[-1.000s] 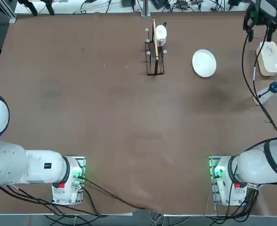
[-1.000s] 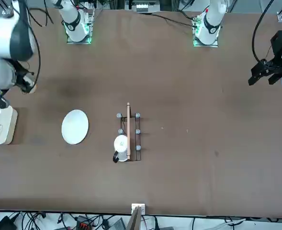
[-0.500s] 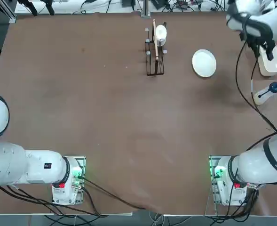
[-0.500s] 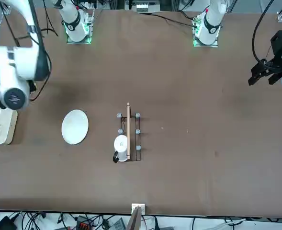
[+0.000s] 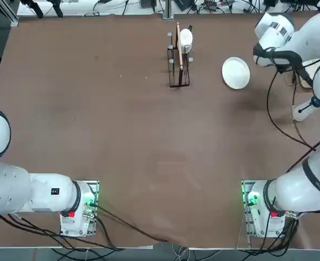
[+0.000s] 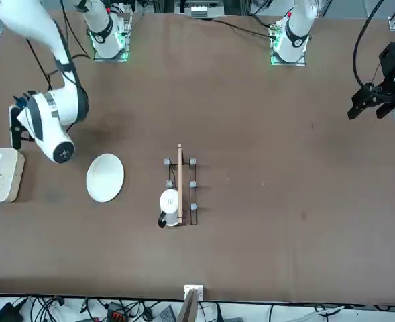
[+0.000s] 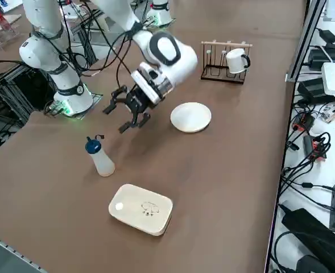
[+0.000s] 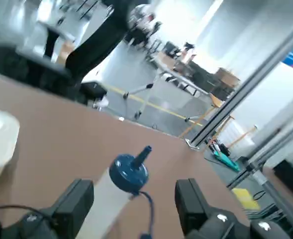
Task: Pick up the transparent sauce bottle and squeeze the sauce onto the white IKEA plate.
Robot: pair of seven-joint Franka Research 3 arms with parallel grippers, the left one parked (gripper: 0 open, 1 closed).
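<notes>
Right wrist view frames the translucent squeeze bottle with blue nozzle cap [image 8: 129,174] between the right tool's [image 8: 134,206] released fingers; descend squarely around its body, clear of the cap.

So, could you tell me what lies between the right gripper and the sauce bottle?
Nothing: the right side view shows only bare table between the open right gripper and the transparent sauce bottle.

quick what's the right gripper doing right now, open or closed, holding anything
Right gripper: open, holding nothing, in the air just short of the transparent sauce bottle, which stands upright on the table.
</notes>
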